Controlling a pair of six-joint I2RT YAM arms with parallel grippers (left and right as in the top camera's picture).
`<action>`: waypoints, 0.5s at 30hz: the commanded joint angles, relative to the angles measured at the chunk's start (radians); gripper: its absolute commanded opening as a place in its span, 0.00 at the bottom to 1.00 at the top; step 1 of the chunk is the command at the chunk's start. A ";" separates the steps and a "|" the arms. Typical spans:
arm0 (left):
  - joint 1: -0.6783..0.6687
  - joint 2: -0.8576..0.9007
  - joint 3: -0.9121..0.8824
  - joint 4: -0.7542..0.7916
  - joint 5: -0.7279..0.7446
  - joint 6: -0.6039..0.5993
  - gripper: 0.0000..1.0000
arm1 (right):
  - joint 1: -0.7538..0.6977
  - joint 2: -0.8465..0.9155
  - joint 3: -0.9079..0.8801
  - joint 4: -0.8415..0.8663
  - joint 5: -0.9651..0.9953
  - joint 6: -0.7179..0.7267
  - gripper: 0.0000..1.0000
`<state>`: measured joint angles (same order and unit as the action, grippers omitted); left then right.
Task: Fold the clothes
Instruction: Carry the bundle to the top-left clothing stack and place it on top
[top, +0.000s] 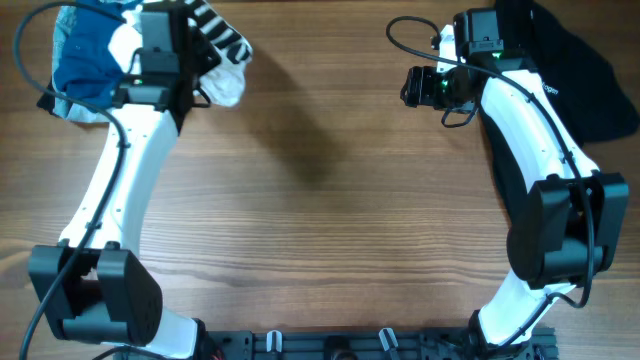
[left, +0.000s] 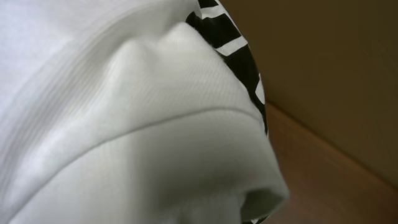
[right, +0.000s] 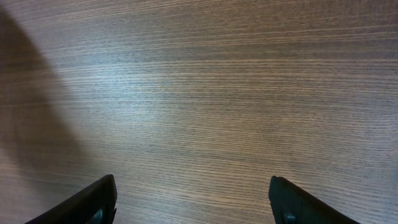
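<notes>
Spreading across the near half of the overhead view, the bench (top: 330, 220) is brown wood with fine straight grain. Past it, at about 1 o'clock, the right end effector (top: 412, 85) hovers with its two dark, blunt fingers (right: 93, 202) set wide apart and nothing between them, only bare grain below. At about 11 o'clock the left end effector (top: 195, 60) is closed tight, its fingers buried in the white T-shirt (top: 225, 80), which bunches against it. Seen from the left wrist, that cloth is a soft, finely ribbed knit, humped into rounded folds with a stitched hem, its black block print (left: 230, 43) curling over the top edge. Just beside it, at 10 o'clock, lies a crumpled blue garment (top: 85, 55). A smooth black shirt (top: 585, 70) lies flat at 2 o'clock, at the far right edge.
</notes>
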<state>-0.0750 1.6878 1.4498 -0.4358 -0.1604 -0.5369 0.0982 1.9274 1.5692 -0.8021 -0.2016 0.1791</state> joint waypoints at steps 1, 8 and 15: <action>0.065 -0.031 0.054 0.056 -0.008 -0.064 0.04 | 0.002 0.016 0.007 -0.001 -0.011 0.005 0.79; 0.199 -0.024 0.054 0.164 0.028 -0.163 0.04 | 0.002 0.016 0.007 -0.015 -0.011 0.004 0.79; 0.274 0.057 0.054 0.303 0.043 -0.288 0.04 | 0.002 0.016 0.007 -0.022 -0.011 0.003 0.79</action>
<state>0.1841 1.6970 1.4715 -0.1841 -0.1307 -0.7494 0.0982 1.9274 1.5692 -0.8207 -0.2020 0.1791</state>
